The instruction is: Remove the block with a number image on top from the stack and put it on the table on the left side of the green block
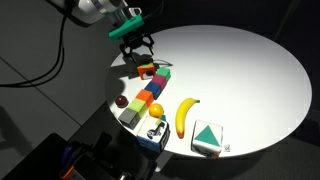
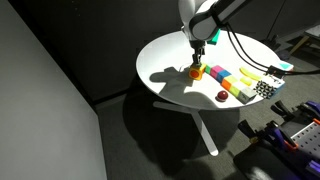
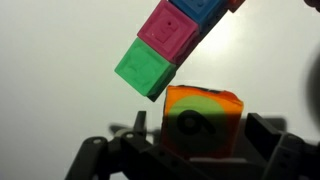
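The block with a number image (image 3: 203,120) has a green face with a black mark and orange sides. It sits on the white table (image 1: 235,70) just beside the plain green block (image 3: 145,68). My gripper (image 3: 203,140) hovers above it, with its fingers open and higher than the block. In both exterior views the gripper (image 1: 137,50) (image 2: 198,50) hangs right over the number block (image 1: 146,68) (image 2: 197,71). The green block (image 2: 213,71) leads a row of coloured blocks (image 2: 238,84). No upright stack shows.
A magenta block (image 3: 172,30) and a blue one follow the green block. A banana (image 1: 185,113), a white cube with a green triangle (image 1: 207,137), a red ball (image 1: 120,102) and an orange ball (image 1: 155,108) lie near the table's edge.
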Controlling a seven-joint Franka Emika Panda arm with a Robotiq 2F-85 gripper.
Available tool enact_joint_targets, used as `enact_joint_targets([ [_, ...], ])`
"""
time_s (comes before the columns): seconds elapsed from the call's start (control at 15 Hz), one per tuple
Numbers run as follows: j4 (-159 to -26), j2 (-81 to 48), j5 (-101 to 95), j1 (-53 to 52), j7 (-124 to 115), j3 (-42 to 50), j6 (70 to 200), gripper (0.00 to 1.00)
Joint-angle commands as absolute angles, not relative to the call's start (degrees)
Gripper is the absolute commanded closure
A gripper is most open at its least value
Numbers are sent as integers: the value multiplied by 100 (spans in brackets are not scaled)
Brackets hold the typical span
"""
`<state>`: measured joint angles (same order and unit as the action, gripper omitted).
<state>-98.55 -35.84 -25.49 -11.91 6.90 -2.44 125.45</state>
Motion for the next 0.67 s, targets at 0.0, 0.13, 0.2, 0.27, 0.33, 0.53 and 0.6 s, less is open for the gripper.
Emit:
enact_joint_targets([
  [0.0,-10237,-3207,-2247,-1019,628,-278,12565,0],
  [0.13,-10413,-3045,-2102,-936,619,-281,12587,0],
  [0.2,-10479,-2985,-2042,-905,617,-281,12586,0],
  [0.27,-10588,-2889,-1997,-876,595,-271,12602,0],
  [0.33,-10686,-2802,-1957,-848,575,-267,12618,0],
  [0.53,-11026,-2504,-1787,-749,480,-264,12620,0],
  [0.6,-11148,-2405,-1737,-718,455,-262,12617,0],
])
